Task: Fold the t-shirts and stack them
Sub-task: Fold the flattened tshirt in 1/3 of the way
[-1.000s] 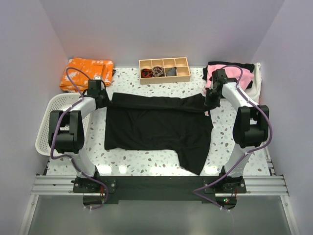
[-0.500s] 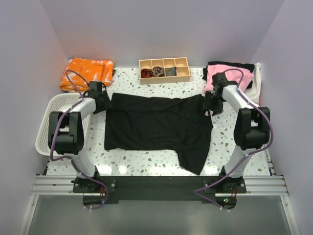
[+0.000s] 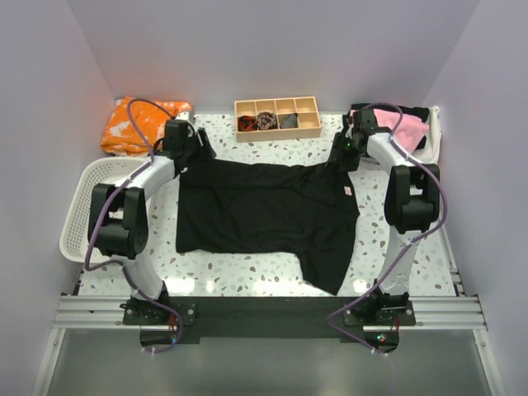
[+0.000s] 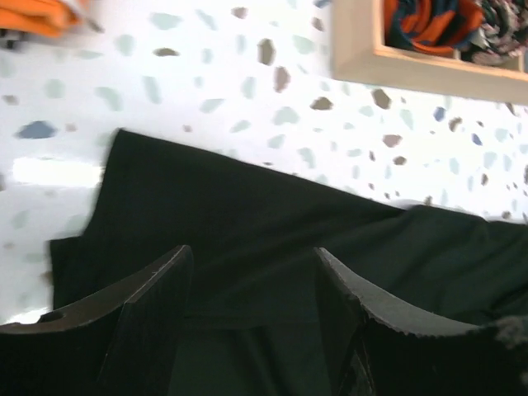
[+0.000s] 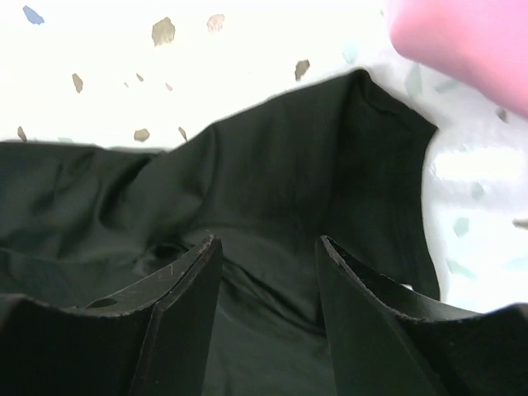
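Now black shirt (image 3: 264, 206) lay flat just before box (image 3: 278, 133). Left gripper (image 3: 200, 154) left of box, right gripper (image 3: 341, 157) right of it, both parted, empty, over shirt's far corners. Pink shirt (image 3: 404, 128) right of box.

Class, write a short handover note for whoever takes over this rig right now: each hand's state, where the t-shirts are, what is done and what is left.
Left hand: open, empty, over the far left corner of the black t-shirt.
Right hand: open, empty, over its far right corner.
The black t-shirt lies spread on the table, one flap pointing toward the near edge.
Pink shirt: bunched with other cloth at the far right.
Done: black shirt laid out. Left: fold it, then fold and stack the others.
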You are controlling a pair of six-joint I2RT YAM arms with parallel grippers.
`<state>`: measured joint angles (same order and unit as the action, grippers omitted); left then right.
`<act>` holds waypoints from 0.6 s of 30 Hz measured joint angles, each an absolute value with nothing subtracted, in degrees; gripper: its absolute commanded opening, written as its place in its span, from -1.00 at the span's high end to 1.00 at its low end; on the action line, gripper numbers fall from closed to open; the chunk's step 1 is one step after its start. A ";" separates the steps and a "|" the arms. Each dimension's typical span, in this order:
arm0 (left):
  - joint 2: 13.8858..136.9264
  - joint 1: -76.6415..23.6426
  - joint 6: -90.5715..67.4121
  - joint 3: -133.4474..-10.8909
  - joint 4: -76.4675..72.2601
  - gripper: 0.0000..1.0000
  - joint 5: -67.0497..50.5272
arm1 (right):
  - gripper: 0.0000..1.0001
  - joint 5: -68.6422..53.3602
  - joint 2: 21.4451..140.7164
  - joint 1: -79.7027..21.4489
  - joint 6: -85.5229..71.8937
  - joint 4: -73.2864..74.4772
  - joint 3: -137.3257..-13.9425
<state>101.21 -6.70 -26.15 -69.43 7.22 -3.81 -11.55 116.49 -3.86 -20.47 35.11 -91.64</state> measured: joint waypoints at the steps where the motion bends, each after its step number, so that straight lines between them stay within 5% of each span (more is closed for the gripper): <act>1: 101.97 -7.38 -26.44 -69.56 6.39 -0.29 -4.78 | -0.04 -11.92 117.45 -3.88 -20.58 35.00 -92.20; 4: 104.51 -8.95 -26.94 -69.56 5.21 -0.29 -6.61 | 0.03 -12.97 119.83 -3.90 -20.84 34.92 -93.86; 8: 107.09 -9.76 -27.46 -69.54 5.21 -0.28 -7.38 | 0.62 -13.21 120.40 -3.97 -20.78 35.07 -94.28; 13: 108.47 -10.07 -27.46 -69.52 5.19 -0.25 -7.27 | 0.98 -13.23 120.40 -3.97 -20.71 35.27 -94.32; 18: 109.36 -10.55 -27.44 -69.49 5.23 -0.24 -7.25 | 1.00 -13.23 120.38 -4.01 -20.32 35.51 -94.08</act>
